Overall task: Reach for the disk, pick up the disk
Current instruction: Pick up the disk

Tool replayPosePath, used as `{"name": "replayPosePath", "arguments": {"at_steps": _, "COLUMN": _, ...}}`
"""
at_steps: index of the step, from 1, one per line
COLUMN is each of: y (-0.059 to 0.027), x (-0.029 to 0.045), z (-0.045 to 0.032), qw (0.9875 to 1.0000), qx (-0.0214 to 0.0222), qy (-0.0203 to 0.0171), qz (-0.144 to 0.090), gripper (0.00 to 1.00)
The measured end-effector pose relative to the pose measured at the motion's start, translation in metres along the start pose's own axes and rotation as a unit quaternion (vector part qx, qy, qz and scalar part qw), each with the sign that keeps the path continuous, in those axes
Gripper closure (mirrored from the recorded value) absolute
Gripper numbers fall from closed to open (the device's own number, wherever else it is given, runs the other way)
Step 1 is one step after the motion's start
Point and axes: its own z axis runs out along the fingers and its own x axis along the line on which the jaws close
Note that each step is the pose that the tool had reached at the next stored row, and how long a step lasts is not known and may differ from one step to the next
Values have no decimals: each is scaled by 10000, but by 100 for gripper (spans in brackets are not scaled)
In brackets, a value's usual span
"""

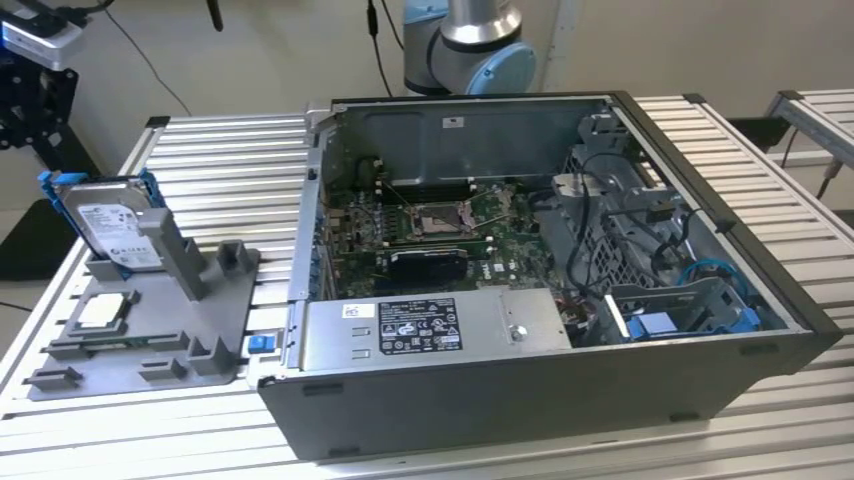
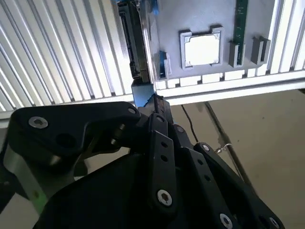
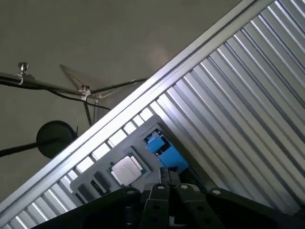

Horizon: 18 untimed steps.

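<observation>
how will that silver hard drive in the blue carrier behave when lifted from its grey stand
The silver-grey hard drive in its blue plastic carrier looks like rigid metal, so probably stiff and heavy for its size. It stands on edge in the grey stand, so a sideways nudge might tip it.

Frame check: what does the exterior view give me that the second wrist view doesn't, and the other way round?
Exterior view: the open computer case with its motherboard, and the disk standing upright, label facing out. Second wrist view: the hand near one end of the edge-on disk, and the floor beyond the slatted table. Shared: the disk, the square chip, the grey fixture and the table.
</observation>
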Motion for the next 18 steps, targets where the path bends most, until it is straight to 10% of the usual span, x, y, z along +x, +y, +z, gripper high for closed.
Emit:
{"name": "replayPosePath", "arguments": {"at_steps": 10, "y": 0, "x": 0, "z": 0, "qw": 9959, "qx": 6, "qy": 36, "qz": -900, "gripper": 100}}
{"name": "replayPosePath", "arguments": {"at_steps": 18, "y": 0, "x": 0, "z": 0, "qw": 9866, "qx": 35, "qy": 51, "qz": -1629, "gripper": 100}}
